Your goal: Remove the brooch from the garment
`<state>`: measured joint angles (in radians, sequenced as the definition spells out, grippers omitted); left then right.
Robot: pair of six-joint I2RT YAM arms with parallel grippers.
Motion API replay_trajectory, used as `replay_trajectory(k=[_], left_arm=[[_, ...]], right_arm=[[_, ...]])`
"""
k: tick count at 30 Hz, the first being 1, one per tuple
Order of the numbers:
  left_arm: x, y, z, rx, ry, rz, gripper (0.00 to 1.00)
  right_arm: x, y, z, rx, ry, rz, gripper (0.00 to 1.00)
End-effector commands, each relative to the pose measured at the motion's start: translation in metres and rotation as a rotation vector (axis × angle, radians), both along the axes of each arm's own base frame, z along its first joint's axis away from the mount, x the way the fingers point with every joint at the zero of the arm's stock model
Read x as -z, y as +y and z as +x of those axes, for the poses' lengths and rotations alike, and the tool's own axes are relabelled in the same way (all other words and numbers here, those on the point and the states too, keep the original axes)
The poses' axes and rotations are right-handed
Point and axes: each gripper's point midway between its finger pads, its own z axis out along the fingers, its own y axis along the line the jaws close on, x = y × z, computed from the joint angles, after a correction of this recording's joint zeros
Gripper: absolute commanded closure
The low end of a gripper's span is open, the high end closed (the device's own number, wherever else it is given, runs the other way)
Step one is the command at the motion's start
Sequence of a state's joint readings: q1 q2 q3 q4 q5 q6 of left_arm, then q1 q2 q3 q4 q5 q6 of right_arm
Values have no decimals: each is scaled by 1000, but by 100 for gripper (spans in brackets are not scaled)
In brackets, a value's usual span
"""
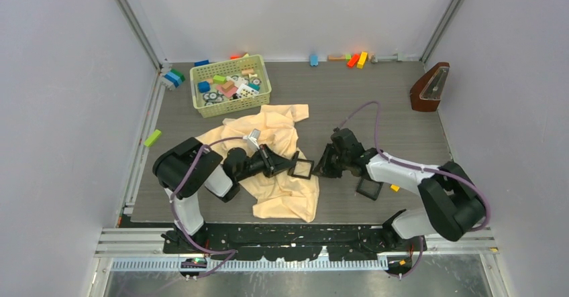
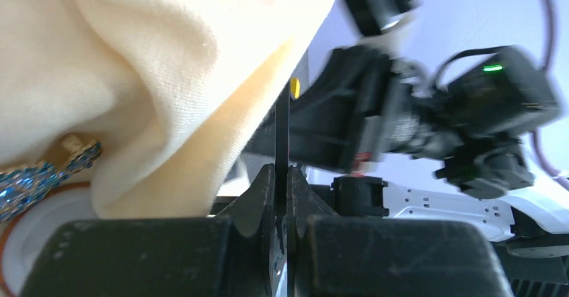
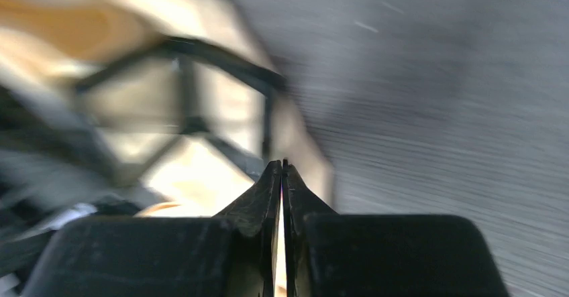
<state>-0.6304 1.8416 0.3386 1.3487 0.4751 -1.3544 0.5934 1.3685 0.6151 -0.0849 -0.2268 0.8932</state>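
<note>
The cream garment point(image 1: 278, 156) lies crumpled in the middle of the table. My left gripper point(image 1: 290, 165) rests over it, shut on the edge of a black square tray point(image 1: 302, 169). In the left wrist view the gripper point(image 2: 282, 171) pinches the tray point(image 2: 282, 126) edge-on. The brooch point(image 2: 37, 178), glittering blue with a gold tip, lies at the lower left beside a fold of the garment point(image 2: 154, 69). My right gripper point(image 1: 323, 167) is just right of the tray. In the blurred right wrist view the gripper point(image 3: 283, 167) is shut and empty, with the tray frame point(image 3: 184, 102) beyond it.
A second black square tray point(image 1: 369, 188) lies by the right arm. A green basket point(image 1: 229, 86) of toy blocks stands at the back left, and a brown metronome point(image 1: 429, 88) at the back right. Loose blocks point(image 1: 355, 59) line the back wall. A white round thing with an orange rim point(image 2: 27, 233) sits under the brooch.
</note>
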Motion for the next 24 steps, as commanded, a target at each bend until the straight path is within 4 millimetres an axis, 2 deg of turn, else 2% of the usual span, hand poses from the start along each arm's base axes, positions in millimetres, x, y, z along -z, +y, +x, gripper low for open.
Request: replay_trajectory(k=[1, 4, 6, 8, 11, 18, 21, 24], left_arm=[[-27, 12, 9, -63, -85, -58, 100], [-24, 8, 6, -23, -72, -60, 100], [-26, 4, 4, 5, -74, -69, 100], [-34, 2, 3, 19, -92, -82, 100], [-50, 0, 3, 30, -117, -116, 100], [-98, -1, 0, 50, -155, -220, 100], [-110, -1, -2, 58, -158, -247, 100], [-118, 0, -4, 61, -165, -264, 100]], right_arm=[[75, -65, -53, 8, 216, -334, 99], [76, -63, -53, 0, 217, -328, 99], [69, -59, -50, 3, 200, -307, 99], [53, -57, -43, 11, 156, -287, 94], [30, -57, -33, 30, 80, -269, 77], [-35, -62, -17, 80, -137, -178, 60], [-57, -60, -14, 97, -209, -108, 51], [-76, -52, -16, 92, -264, -11, 49]])
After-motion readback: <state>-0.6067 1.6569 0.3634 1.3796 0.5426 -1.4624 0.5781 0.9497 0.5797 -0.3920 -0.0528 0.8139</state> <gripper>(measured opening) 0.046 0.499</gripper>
